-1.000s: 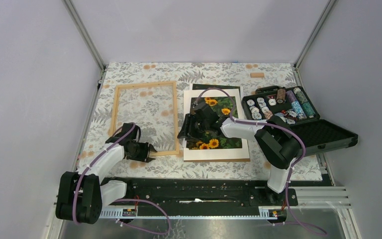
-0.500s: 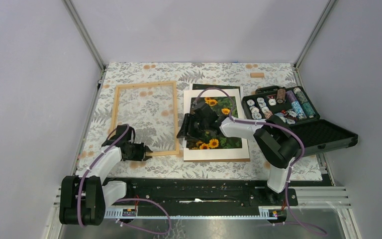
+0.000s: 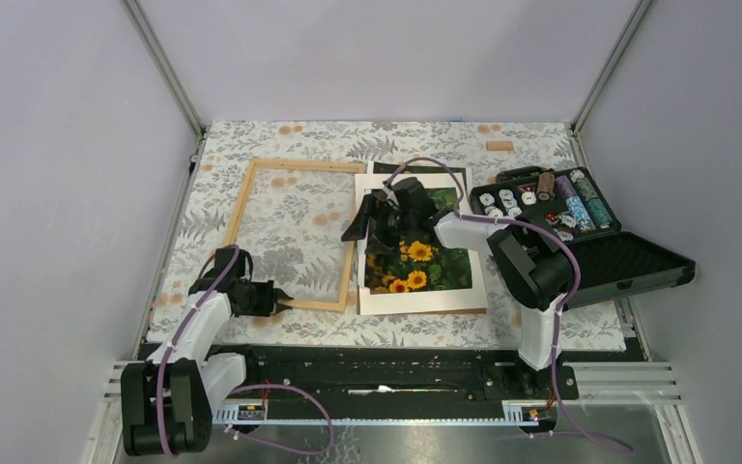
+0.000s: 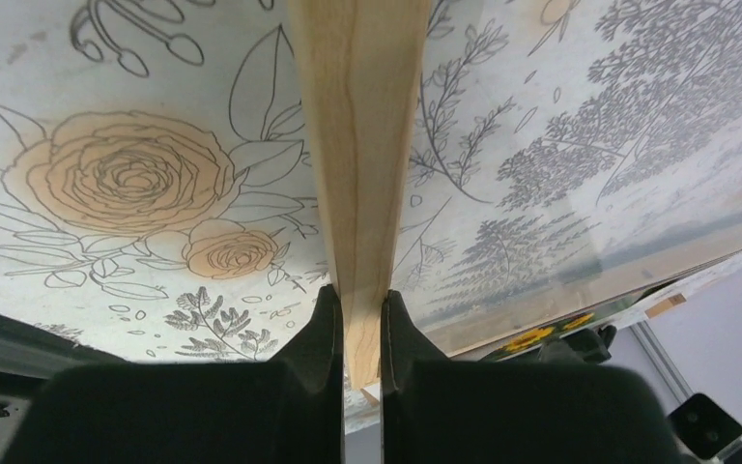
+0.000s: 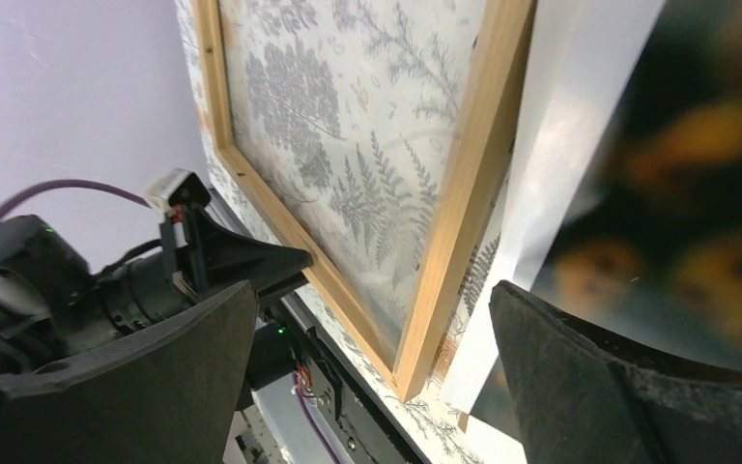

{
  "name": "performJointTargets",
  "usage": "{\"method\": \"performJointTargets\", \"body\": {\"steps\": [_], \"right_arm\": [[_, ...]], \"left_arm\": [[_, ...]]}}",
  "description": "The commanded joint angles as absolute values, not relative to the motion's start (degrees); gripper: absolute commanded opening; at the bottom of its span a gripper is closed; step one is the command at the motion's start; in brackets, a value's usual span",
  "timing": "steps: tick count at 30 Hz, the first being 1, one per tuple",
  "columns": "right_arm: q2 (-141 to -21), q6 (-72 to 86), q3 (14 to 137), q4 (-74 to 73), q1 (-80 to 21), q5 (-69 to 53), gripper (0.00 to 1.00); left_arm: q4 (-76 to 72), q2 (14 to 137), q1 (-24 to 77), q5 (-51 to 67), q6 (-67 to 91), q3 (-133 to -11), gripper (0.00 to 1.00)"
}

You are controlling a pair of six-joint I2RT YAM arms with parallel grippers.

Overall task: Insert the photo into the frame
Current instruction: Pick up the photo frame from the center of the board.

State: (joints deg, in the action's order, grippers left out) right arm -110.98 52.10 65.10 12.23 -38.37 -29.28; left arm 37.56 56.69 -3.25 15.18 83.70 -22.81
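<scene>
The light-wood frame [image 3: 294, 235] lies skewed on the floral cloth, its far end swung toward the photo. My left gripper [image 3: 276, 300] is shut on its near rail, and in the left wrist view the frame's rail [image 4: 362, 145] is pinched between the left gripper's [image 4: 357, 302] jaws. The sunflower photo [image 3: 420, 261] sits inside a white mat [image 3: 377, 302] to the right. My right gripper [image 3: 367, 230] hangs wide open over the frame's right rail and the mat's left edge. The right wrist view shows the frame [image 5: 464, 193], the blurred photo [image 5: 696, 222], and nothing held in the right gripper [image 5: 372, 290].
An open black case [image 3: 628, 261] with poker chips [image 3: 541, 208] stands at the right, close to the mat. A small wooden block [image 3: 499, 146] lies at the back right. A brown board edge [image 3: 425, 311] shows under the mat. Enclosure walls stand on three sides.
My left gripper has shut on the frame's near rail. The frame has turned, its far end swinging right toward the mat. My right gripper has opened wide and moved farther back.
</scene>
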Motion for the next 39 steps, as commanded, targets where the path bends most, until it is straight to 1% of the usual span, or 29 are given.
{"method": "performJointTargets", "body": {"steps": [1, 11, 17, 21, 24, 27, 31, 39], "right_arm": [[-113.8, 51.0, 68.6, 15.1, -37.0, -34.7, 0.99], [-119.7, 53.2, 74.2, 15.7, -37.0, -35.4, 0.99], [-124.9, 58.7, 79.3, 22.5, -37.0, -37.9, 0.98], [-128.2, 66.2, 82.0, 33.7, -36.2, -39.9, 0.95], [-129.8, 70.9, 83.1, 39.4, -34.7, -40.1, 0.93], [-132.0, 75.9, 84.7, 45.6, -32.6, -41.2, 0.85], [-135.4, 81.1, 87.5, 52.6, -30.6, -42.3, 0.78], [-140.6, 83.3, 95.0, 56.0, -29.7, -42.6, 0.72]], "left_arm": [[35.4, 54.2, -3.8, 21.4, 84.5, -23.0, 0.0], [36.6, 53.9, -6.8, 22.2, 84.6, -29.1, 0.0], [38.7, 53.6, -7.5, 20.3, 83.5, -32.2, 0.0], [39.0, 53.4, -7.5, 20.0, 83.3, -31.7, 0.0], [38.9, 53.3, -7.5, 19.8, 83.2, -31.2, 0.0], [39.1, 53.3, -7.5, 19.1, 82.6, -31.2, 0.0], [38.9, 53.3, -7.5, 18.6, 82.5, -30.5, 0.0], [38.8, 53.7, -7.5, 17.7, 80.6, -29.6, 0.0]]}}
